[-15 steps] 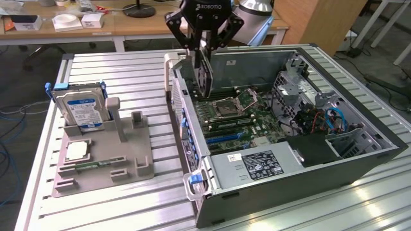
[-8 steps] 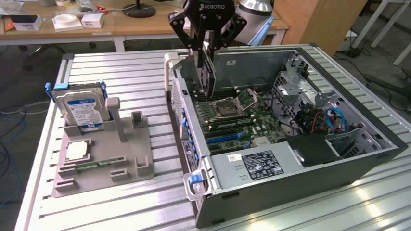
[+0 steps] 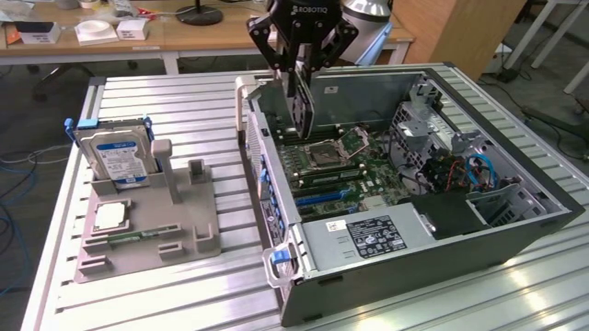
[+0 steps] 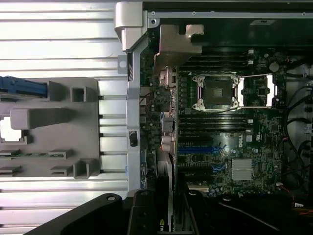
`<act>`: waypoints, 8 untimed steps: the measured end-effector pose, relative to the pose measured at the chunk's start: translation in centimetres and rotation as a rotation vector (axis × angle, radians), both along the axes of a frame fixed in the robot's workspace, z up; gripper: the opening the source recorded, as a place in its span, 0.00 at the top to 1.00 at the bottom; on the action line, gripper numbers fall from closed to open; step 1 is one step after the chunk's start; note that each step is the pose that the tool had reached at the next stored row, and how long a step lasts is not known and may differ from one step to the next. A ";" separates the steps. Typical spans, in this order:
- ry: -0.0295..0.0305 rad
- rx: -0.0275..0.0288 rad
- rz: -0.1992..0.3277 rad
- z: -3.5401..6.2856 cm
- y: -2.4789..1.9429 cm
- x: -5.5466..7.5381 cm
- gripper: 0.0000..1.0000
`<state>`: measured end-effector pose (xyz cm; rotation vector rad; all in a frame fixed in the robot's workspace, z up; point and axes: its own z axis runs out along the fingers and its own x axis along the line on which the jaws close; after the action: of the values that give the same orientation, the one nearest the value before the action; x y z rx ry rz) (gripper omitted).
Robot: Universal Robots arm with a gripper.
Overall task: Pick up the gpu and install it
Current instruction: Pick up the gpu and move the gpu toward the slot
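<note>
The gripper (image 3: 301,81) has its jaws partly closed, pinching the gpu (image 3: 305,116) by its upper edge; the card hangs upright over the motherboard (image 3: 361,169) inside the open computer case (image 3: 414,256). A hard drive (image 3: 118,157) stands well apart.

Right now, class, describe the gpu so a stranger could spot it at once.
Find the open computer case on the slatted metal table. Above its motherboard hangs the black tool, gripping the gpu. It alone is a thin dark card held on edge in mid-air; the hard drive stands in the grey holder.
</note>
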<state>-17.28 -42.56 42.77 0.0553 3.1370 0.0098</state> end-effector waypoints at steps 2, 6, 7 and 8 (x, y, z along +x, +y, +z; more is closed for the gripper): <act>0.0000 0.0000 0.000 0.00 0.00 0.2 0.74; -0.0001 -0.0009 0.000 -0.01 0.00 0.5 0.74; -0.0001 -0.0020 0.000 0.00 0.00 0.5 0.74; -0.0001 -0.0035 0.000 -0.01 0.00 0.6 0.74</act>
<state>-16.68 -42.56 42.76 0.0553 3.1369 0.0043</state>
